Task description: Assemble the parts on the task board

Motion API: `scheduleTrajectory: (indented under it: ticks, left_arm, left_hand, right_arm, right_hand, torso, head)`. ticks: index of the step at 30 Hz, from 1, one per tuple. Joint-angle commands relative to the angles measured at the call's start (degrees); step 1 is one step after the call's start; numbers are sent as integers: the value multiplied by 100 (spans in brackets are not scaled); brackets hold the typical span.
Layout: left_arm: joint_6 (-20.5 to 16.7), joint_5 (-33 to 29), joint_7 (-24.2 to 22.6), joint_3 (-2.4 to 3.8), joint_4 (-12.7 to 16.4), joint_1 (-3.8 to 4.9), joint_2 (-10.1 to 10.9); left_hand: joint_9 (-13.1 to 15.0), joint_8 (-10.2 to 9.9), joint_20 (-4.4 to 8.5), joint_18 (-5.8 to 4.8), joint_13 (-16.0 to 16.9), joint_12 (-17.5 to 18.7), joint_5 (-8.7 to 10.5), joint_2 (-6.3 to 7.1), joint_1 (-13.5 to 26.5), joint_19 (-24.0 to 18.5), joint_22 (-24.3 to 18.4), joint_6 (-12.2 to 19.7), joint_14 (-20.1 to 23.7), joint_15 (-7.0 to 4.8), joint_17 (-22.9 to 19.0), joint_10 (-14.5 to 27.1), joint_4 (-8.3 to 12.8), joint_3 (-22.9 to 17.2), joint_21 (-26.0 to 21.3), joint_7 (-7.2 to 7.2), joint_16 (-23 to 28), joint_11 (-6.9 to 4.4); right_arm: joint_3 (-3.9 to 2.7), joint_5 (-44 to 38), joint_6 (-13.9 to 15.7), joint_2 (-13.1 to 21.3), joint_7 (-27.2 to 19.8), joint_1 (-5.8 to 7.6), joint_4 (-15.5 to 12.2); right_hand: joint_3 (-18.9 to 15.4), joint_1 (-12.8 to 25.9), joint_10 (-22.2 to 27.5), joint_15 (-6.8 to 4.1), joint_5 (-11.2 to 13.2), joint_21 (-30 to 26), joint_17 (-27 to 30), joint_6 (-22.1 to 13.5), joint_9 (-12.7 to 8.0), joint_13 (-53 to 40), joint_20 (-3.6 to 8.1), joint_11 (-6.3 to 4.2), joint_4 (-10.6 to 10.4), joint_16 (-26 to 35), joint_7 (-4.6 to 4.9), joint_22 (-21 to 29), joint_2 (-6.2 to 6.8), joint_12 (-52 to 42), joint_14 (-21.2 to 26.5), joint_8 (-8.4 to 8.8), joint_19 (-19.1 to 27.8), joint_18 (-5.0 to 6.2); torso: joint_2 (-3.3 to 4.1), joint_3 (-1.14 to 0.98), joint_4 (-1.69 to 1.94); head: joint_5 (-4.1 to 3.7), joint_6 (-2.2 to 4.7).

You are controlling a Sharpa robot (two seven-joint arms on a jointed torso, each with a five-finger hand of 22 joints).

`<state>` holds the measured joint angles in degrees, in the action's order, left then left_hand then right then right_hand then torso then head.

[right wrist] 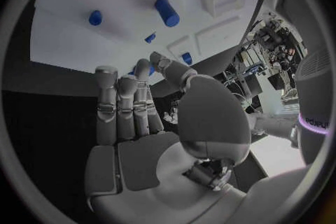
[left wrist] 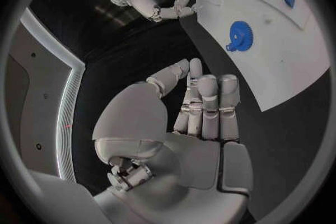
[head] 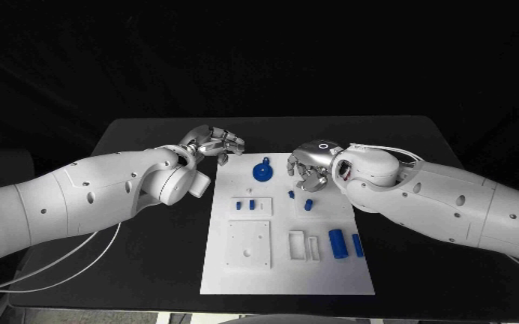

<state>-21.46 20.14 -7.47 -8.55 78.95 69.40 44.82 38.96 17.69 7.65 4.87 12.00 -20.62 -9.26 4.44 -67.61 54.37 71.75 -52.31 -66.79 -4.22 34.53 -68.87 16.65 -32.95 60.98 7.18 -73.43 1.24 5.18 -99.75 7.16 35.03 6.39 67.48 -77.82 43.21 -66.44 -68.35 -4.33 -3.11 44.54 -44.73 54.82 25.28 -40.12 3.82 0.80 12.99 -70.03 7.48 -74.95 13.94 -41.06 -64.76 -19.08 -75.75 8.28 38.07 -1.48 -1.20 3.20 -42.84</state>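
- On the black table [head: 151, 133], a white board [head: 286, 264] lies lengthwise between the robot's two white arms, with small blue parts scattered over it.
- At the far end of the board lies a blue gear [head: 262, 170]; it sits flat, between the two hands.
- Nearer the middle are a pair of small blue blocks [head: 245, 205] in a white holder and a small blue peg [head: 308, 205].
- Toward the near right lie two blue cylinders [head: 345, 244], side by side, just beside a white slotted fixture [head: 301, 244].
- A white square plate [head: 249, 244] rests on the near left of the board.
- The left hand [head: 213, 144] hovers at the far left corner of the board, fingers loosely curled and apart, holding nothing.
- The right hand [head: 310, 165] hangs over the far right part of the board, near the gear and the peg, fingers bent downward; it appears to hold nothing, though its fingertips are hard to see.
- Judging from this, no part is picked up yet; the step looks like an approach.
- The next move likely calls for the right hand to lower and close precisely on one small part without nudging its neighbours.
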Motion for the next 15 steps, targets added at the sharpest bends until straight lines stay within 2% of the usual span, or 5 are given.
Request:
scheduleTrajectory:
  ticks: [1, 3, 7, 11, 15]
  left_arm:
    - [92, -19, -1, 1, 13, 2, -9]
    - [89, -19, -33, 1, 12, 2, -14]
    - [112, -19, -44, 1, 28, 2, -23]
    - [137, -19, -33, 1, 36, 2, -28]
    - [137, -19, -25, 1, 28, 2, -31]
  left_hand:
    - [-11, -32, 182, 212, 4, 41, -20, -33, 34, 30, -7, -35, -14, 33, 7, 98, -1, 46, -36, 47, 5, 130]
    - [-15, -30, 180, 212, 6, 51, -21, -40, 51, 36, -8, -35, -16, 35, 7, 95, -3, 52, -37, 49, 5, 132]
    - [-19, -28, 179, 214, 9, 63, -24, -58, 67, 40, -10, -35, -17, 36, 7, 90, -5, 55, -40, 49, 6, 132]
    - [-24, -26, 177, 215, 10, 78, -24, -67, 91, 44, -12, -31, -17, 38, 6, 89, -6, 62, -43, 51, 8, 135]
    - [-30, -26, 175, 216, 12, 93, -22, -74, 112, 47, -14, -26, -17, 40, 6, 88, -7, 68, -46, 53, 9, 137]
  right_arm:
    - [5, -118, 34, -65, -93, -1, 105]
    - [14, -118, 18, -121, -115, -1, 169]
    - [72, -118, -33, -216, -133, -1, 296]
    - [101, -116, -120, -262, -138, -2, 348]
    - [149, -127, -190, -341, -115, -6, 427]
  right_hand:
    - [75, -17, 856, -56, 43, 187, -125, 16, 3, -342, 76, 47, -11, -134, -2, -152, -27, -419, -7, 29, -26, 672]
    - [113, -24, 928, -60, 39, 430, -280, 6, 13, -581, 124, 27, -7, -296, -9, -156, -32, -722, 3, 33, -52, 672]
    - [85, -2, 1037, -91, 37, 778, -527, 39, 42, -919, 93, 18, 43, -513, -39, -147, -67, -1155, 23, 11, -63, 672]
    - [1, 88, 1097, -86, 28, 959, -656, 73, 61, -1138, 88, 3, 32, -599, -37, -144, -83, -1436, 41, -6, -45, 672]
    - [-88, 160, 1168, -87, 32, 1124, -777, 78, 74, -1294, 101, 3, 25, -666, -41, -141, -101, -1634, 46, -7, -25, 672]
  torso:
    - [1, -1, 4]
    - [3, 2, 2]
    - [2, 4, 3]
    - [2, 5, 12]
    - [3, 6, 4]
  head:
    - [0, -8]
    - [2, -9]
    - [5, -20]
    - [4, -35]
    - [3, -49]
